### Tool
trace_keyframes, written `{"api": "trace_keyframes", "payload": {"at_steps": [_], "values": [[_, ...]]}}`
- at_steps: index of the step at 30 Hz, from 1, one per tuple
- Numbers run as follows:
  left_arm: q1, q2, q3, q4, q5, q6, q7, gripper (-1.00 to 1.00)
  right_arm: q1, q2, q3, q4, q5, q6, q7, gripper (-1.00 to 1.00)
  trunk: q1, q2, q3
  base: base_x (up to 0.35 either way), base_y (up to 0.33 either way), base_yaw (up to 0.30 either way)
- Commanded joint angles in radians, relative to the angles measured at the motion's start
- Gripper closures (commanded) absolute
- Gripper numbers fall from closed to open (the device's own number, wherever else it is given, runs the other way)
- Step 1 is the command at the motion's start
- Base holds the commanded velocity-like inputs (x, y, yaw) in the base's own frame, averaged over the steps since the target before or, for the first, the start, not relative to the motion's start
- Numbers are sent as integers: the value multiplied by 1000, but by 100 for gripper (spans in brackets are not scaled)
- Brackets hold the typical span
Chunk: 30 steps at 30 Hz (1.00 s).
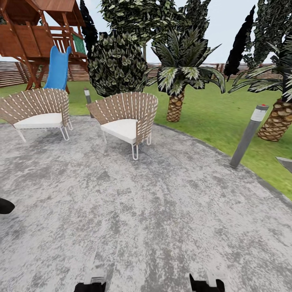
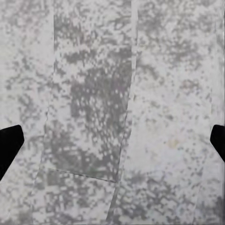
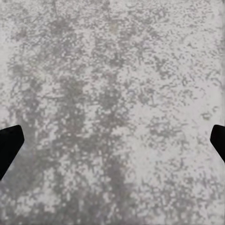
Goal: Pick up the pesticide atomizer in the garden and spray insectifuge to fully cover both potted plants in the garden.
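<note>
Most of what I see is garden: the grey patio (image 1: 162,211) ringed by lawn (image 1: 219,117). Beyond the patio stand a palm (image 1: 178,81) and a wooden playset (image 1: 36,36). Two woven chairs (image 1: 125,117) sit at the patio's far edge, a slightly tilted lamp post (image 1: 248,136) on its right rim. Left gripper (image 2: 112,145) and right gripper (image 3: 112,145) hang over the patio, fingertips wide apart, holding nothing.

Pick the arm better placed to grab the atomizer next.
Neither yet. Left gripper and right gripper both hang open over bare patio. With only chairs, a lamp and palms ahead, the robot probably has to drive on before choosing.
</note>
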Motion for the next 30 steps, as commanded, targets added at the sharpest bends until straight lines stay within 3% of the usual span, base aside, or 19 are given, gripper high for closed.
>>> {"api": "trace_keyframes", "payload": {"at_steps": [1,8,30], "values": [[0,0,0,-19,1,-2,-1,-100,0,1,1,-3,0,4,0,-100,0,0,-1,0,0,4],[37,3,4,-99,3,-2,-3,-100,0,1,2,-2,-1,-1,0,-100,0,0,-3,0,-86,42],[62,3,6,-106,-1,-2,-1,-100,0,1,0,1,-3,-6,0,-100,0,0,-26,0,-299,176]]}}
